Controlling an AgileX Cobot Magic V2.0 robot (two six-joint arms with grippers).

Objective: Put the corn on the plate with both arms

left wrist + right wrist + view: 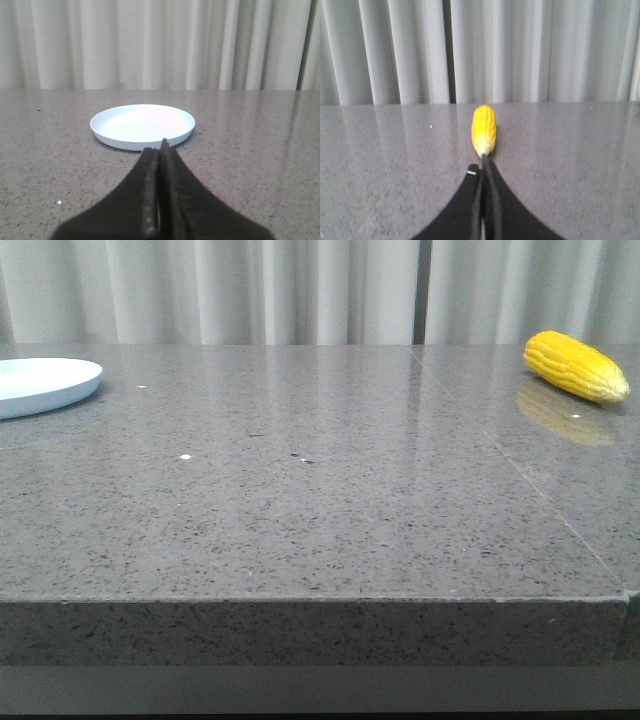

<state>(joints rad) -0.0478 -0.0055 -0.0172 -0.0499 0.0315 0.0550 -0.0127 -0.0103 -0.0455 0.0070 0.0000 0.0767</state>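
Observation:
The yellow corn [577,365] lies on its side at the far right of the grey table. In the right wrist view the corn [484,129] lies just beyond my right gripper [483,161], its paler tip toward the fingers. That gripper is shut and empty. The pale blue-white plate [40,383] sits at the far left, cut by the frame edge. In the left wrist view the plate [142,125] is empty and lies just beyond my left gripper [161,147], which is shut and empty. Neither gripper shows in the front view.
The grey speckled table [320,500] has its front edge near the camera. A seam [500,460] runs across the top on the right side. Pale curtains [300,290] hang behind the table.

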